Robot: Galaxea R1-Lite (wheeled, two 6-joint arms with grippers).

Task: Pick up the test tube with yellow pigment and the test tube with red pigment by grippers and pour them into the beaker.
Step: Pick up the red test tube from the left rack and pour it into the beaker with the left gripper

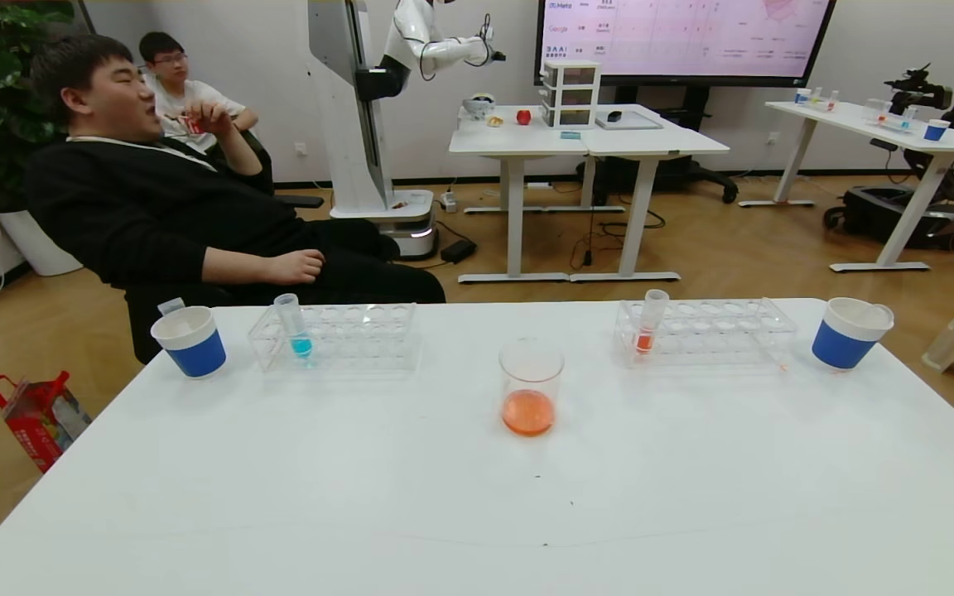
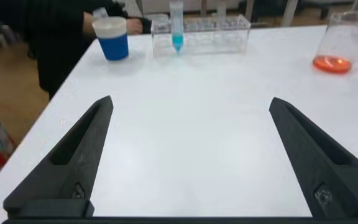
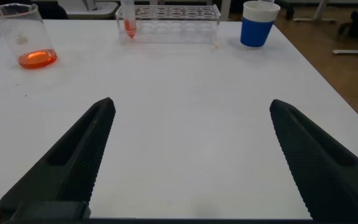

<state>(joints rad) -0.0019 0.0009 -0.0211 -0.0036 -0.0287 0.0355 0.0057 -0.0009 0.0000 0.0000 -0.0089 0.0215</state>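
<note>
The beaker (image 1: 531, 387) stands at the table's middle with orange liquid in its bottom; it also shows in the left wrist view (image 2: 339, 43) and the right wrist view (image 3: 27, 37). A test tube with red pigment (image 1: 649, 324) stands upright in the right rack (image 1: 709, 333), also in the right wrist view (image 3: 128, 18). No tube with yellow pigment is in view. My left gripper (image 2: 191, 102) is open and empty over bare table near the front. My right gripper (image 3: 191, 102) is open and empty likewise. Neither gripper shows in the head view.
A tube with blue liquid (image 1: 295, 327) stands in the left rack (image 1: 344, 335). Blue-and-white paper cups stand at the far left (image 1: 190, 341) and far right (image 1: 850, 333). A seated person (image 1: 179, 207) is just behind the table's far edge.
</note>
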